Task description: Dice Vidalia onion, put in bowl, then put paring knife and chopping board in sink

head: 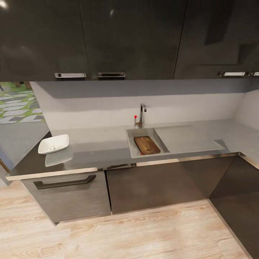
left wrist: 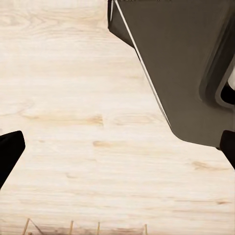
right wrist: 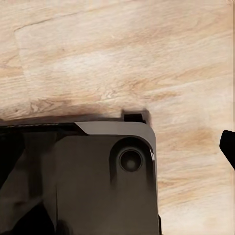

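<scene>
In the head view the steel sink is set into the grey countertop. The dark brown chopping board lies inside the basin. A thin reddish sliver shows at the board's near left edge; it may be the paring knife's handle, but it is too small to tell. The white bowl stands at the counter's left end with small pale bits in it. The whole Vidalia onion is out of view. My left gripper hangs open over the wood floor. My right gripper is open too, above my own dark base.
A chrome faucet with a red knob stands behind the basin, and the flat drainboard runs to its right. Dark wall cabinets hang above, dark base cabinets below. The counter turns a corner at right. Light wood floor lies in front.
</scene>
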Controlling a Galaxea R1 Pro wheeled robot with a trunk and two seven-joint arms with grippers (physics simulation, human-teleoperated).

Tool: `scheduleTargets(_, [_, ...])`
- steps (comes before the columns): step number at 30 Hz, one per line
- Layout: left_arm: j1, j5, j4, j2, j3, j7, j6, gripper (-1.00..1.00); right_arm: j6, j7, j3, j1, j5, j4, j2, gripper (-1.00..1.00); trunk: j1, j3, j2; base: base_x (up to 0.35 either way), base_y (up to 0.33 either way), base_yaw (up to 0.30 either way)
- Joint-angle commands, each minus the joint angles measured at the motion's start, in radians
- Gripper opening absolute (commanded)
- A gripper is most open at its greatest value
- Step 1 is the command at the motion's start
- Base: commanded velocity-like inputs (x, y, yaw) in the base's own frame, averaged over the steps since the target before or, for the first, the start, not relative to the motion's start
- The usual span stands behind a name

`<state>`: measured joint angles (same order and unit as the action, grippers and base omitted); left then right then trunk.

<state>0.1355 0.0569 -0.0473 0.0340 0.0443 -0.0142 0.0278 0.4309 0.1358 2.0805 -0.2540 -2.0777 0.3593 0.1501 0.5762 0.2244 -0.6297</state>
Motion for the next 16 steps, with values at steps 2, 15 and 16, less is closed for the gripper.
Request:
scheduleTargets(2, [0.001, 0.006, -0.003, 0.0, 0.003, -0.001, 0.003, 1.0, 0.007, 0.006, 0.006, -0.002, -0.005, 0.003, -0.001, 1.0, 0.0, 0.001, -0.001, 0.0, 0.0, -0.001])
scheduleTargets(15, [0.001, 0.006, -0.003, 0.0, 0.004, -0.001, 0.003, 1.0, 0.008, 0.005, 0.006, -0.002, -0.004, 0.003, -0.006, 1.0, 0.0, 0.001, -0.001, 0.0, 0.0, 0.0])
scheduleTargets(16, [0.001, 0.006, -0.003, 0.0, 0.004, -0.001, 0.003, 1.0, 0.008, 0.005, 0.006, -0.002, -0.004, 0.003, -0.006, 1.0, 0.0, 0.001, -0.001, 0.0, 0.0, 0.0])
